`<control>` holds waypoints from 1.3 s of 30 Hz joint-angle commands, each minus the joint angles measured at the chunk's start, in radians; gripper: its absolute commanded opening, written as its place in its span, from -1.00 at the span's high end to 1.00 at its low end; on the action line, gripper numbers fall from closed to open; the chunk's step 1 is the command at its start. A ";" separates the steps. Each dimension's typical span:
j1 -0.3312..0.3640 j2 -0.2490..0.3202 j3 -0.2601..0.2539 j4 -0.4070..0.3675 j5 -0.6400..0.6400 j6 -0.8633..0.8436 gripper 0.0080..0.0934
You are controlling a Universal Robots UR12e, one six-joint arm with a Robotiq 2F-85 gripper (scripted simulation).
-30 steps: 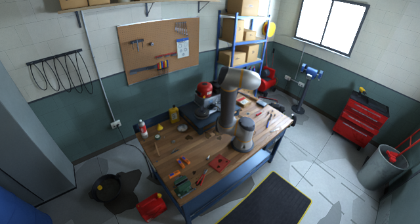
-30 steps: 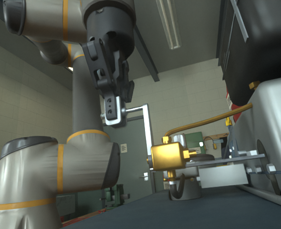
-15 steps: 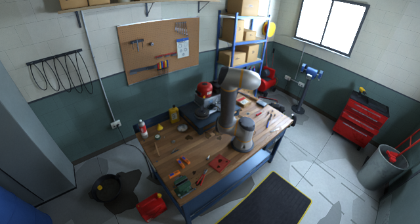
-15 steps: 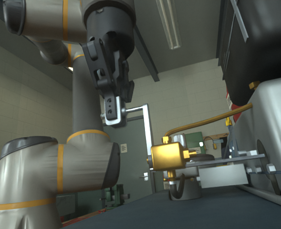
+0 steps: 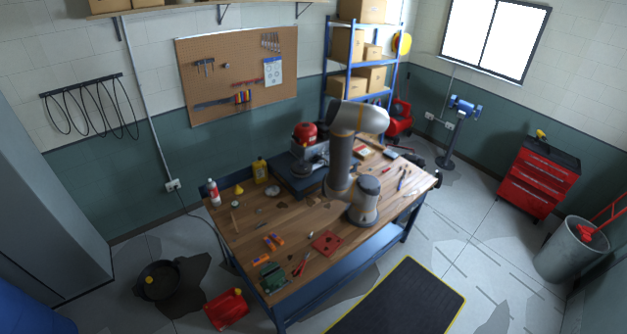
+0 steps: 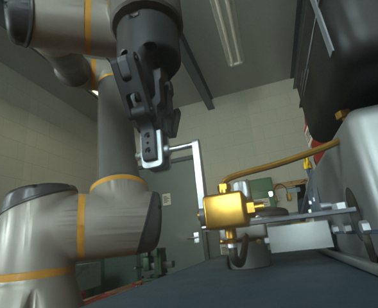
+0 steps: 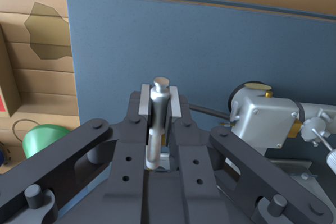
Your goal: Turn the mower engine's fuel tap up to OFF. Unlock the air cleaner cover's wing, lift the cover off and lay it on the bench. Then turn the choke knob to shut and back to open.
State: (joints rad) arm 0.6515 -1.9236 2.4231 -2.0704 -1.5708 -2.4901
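The fuel tap's steel lever [image 6: 197, 165] stands straight up from the brass tap body [image 6: 227, 209], and its bent-over grip bar [image 7: 157, 112] is clamped in my closed gripper [image 6: 154, 155]. A brass fuel pipe [image 6: 278, 162] runs from the tap up to the black tank. The engine [image 5: 306, 145] with its red top sits on a dark blue mat [image 7: 196, 42] at the back of the bench. Seen from the wrist camera, the grey carburettor block [image 7: 265, 121] lies right of my fingers. The air cleaner cover and choke knob are not clearly shown.
The engine's grey housing [image 6: 358, 185] rises close on the right of the tap, and my own arm base [image 5: 362, 202] stands on the bench beside the mat. Small tools, bottles and a red plate [image 5: 327, 242] lie over the wooden bench top.
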 commanded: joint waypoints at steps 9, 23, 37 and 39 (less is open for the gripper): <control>0.000 0.000 -0.001 0.000 0.000 0.000 0.38; 0.000 0.000 -0.001 0.000 0.000 0.000 0.30; 0.000 -0.008 -0.010 0.017 0.000 0.000 0.30; 0.000 -0.011 -0.013 0.022 0.000 0.000 0.30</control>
State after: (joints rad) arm 0.6515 -1.9342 2.4111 -2.0475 -1.5708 -2.4901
